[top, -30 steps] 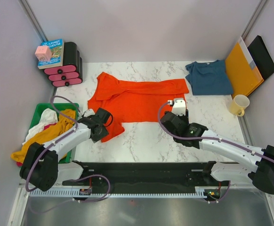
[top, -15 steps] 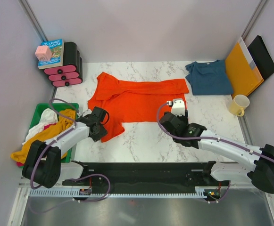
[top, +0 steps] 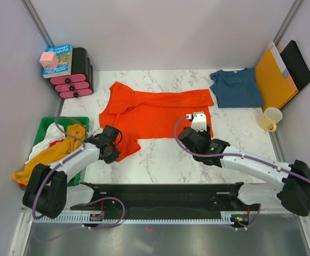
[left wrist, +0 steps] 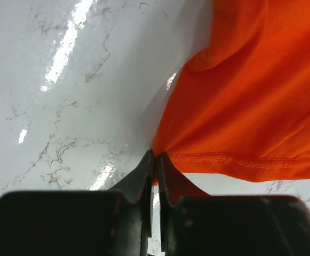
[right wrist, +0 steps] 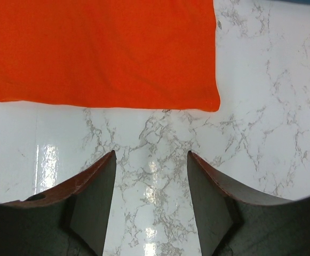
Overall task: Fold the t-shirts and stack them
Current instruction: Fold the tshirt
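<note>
Top external view is showing the orange-red t-shirt (top: 155,114) lying spread across the middle of the worktop (top: 165,160), partly doubled over, with a loose flap trailing toward the near left. On that flap the left pincer (left wrist: 155,160) is clenching the hemmed corner, low against the marble in the left wrist view, probably so it can carry the corner across for a fold. Further right, the right pincer (right wrist: 150,153) is hanging released and gripping nothing, just near of the shirt's near-right corner, likely lining up to take that corner so both ends lift together. At the far right the dark teal-blue t-shirt (top: 237,88) is lying in a compact, roughly folded shape, close beside the orange-red one, seemingly marking where the stack is going.
</note>
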Robot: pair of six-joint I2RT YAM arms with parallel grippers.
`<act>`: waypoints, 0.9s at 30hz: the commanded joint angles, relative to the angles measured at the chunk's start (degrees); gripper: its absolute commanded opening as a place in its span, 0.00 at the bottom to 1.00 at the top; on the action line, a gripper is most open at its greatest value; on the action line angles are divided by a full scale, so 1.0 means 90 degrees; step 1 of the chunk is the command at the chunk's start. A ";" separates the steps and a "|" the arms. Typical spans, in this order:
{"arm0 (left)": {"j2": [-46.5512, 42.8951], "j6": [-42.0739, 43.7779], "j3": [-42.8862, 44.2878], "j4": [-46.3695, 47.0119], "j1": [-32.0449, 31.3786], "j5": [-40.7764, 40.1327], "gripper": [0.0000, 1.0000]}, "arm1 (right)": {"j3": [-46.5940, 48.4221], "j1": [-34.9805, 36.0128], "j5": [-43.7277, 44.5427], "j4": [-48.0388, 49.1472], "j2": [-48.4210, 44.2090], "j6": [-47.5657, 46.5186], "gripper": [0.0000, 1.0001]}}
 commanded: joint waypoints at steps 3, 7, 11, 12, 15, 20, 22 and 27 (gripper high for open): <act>-0.0160 0.0175 -0.0112 0.0098 -0.0055 -0.0031 0.02 | 0.0036 -0.0184 0.0265 -0.0041 -0.0065 0.0452 0.64; -0.0267 0.0351 -0.0023 0.0079 -0.0065 -0.0109 0.02 | -0.0091 -0.1605 -0.0211 -0.0159 -0.0017 0.0609 0.64; -0.0238 0.0517 0.0103 0.0039 -0.0065 -0.0099 0.02 | -0.0121 -0.2567 -0.0878 0.0055 0.0509 0.0560 0.62; -0.0228 0.0537 0.0162 0.0010 -0.0065 -0.0080 0.02 | -0.0101 -0.2635 -0.0897 0.0123 0.0791 0.0560 0.62; -0.0219 0.0634 0.0250 0.0030 -0.0056 -0.0031 0.02 | -0.0004 -0.2850 -0.1131 0.0533 0.1310 0.0501 0.62; -0.0209 0.0790 0.0396 0.0010 -0.0056 0.0047 0.02 | 0.0308 -0.3134 -0.1493 0.0895 0.2023 0.0569 0.62; -0.0238 0.0820 0.0426 0.0010 -0.0065 0.0067 0.02 | 0.0338 -0.3144 -0.1483 0.1002 0.2112 0.0569 0.62; -0.0335 0.0927 0.0485 0.0000 -0.0065 0.0057 0.02 | 0.0378 -0.3173 -0.1415 0.1139 0.2132 0.0638 0.62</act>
